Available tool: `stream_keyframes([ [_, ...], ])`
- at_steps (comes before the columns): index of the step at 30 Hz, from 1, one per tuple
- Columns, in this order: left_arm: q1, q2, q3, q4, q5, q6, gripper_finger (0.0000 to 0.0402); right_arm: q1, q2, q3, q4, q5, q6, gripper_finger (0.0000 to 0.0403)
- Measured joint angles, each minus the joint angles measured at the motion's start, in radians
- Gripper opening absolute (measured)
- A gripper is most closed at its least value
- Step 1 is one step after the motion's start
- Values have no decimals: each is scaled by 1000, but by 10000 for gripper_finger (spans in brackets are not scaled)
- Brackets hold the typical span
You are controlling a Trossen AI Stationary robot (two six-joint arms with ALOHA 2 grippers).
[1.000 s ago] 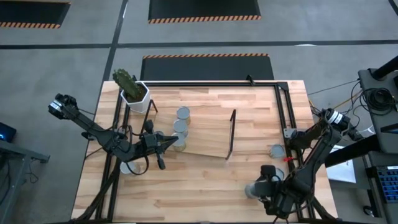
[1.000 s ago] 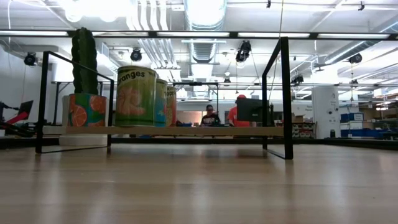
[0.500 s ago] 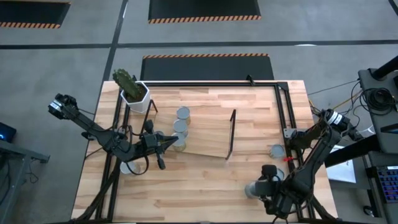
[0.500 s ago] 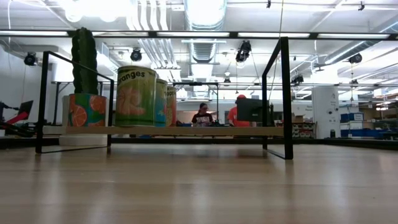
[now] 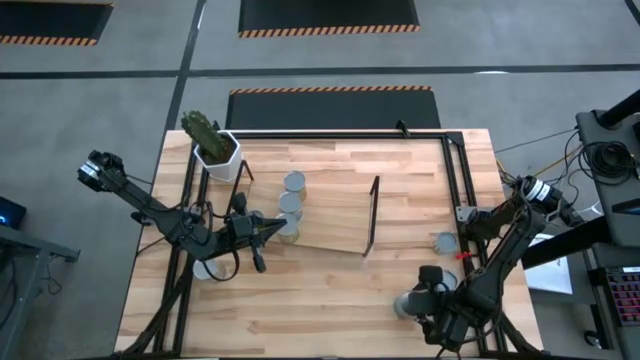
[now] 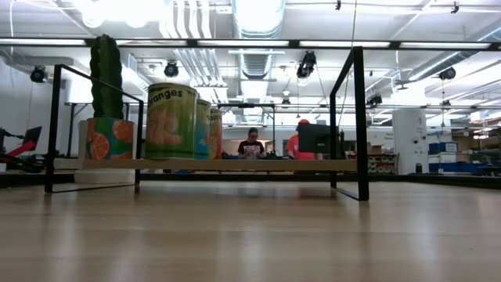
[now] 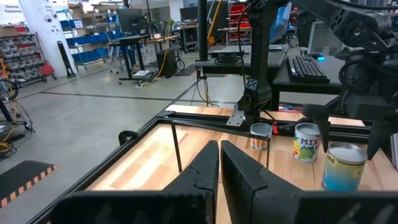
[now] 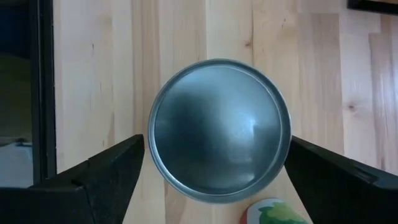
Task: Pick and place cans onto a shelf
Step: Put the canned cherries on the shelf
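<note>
A shelf (image 6: 235,164) with black wire end frames stands on the table (image 6: 250,235). Cans (image 6: 172,121) sit in a row on its board, the nearest with an orange-fruit label. Beside them stands a cactus (image 6: 106,74) in its pot (image 6: 94,160). No fingers show. People (image 6: 252,145) sit in the room behind.

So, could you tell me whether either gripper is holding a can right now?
No. The right gripper stands open around a can, not closed on it; the left gripper is shut and empty.

Wooden table (image 5: 330,290) bearing shelf (image 5: 335,215) with four cans (image 5: 291,203), plant pot (image 5: 221,157), and loose cans (image 5: 445,242).
</note>
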Motion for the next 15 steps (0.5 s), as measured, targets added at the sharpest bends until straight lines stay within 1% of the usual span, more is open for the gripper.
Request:
stream_keyframes([
  [5, 0, 0, 0, -1, 0, 1, 0, 0, 0, -1, 2, 5, 2, 323],
  [8, 0, 0, 0, -2, 0, 2, 0, -2, 0, -1, 2, 11, 3, 310],
  [11, 0, 0, 0, -1, 0, 14, 0, -2, 0, -1, 3, 11, -1, 306],
  [15, 0, 0, 0, 4, 0, 40, 0, -6, -3, 16, -10, 10, -16, 313],
])
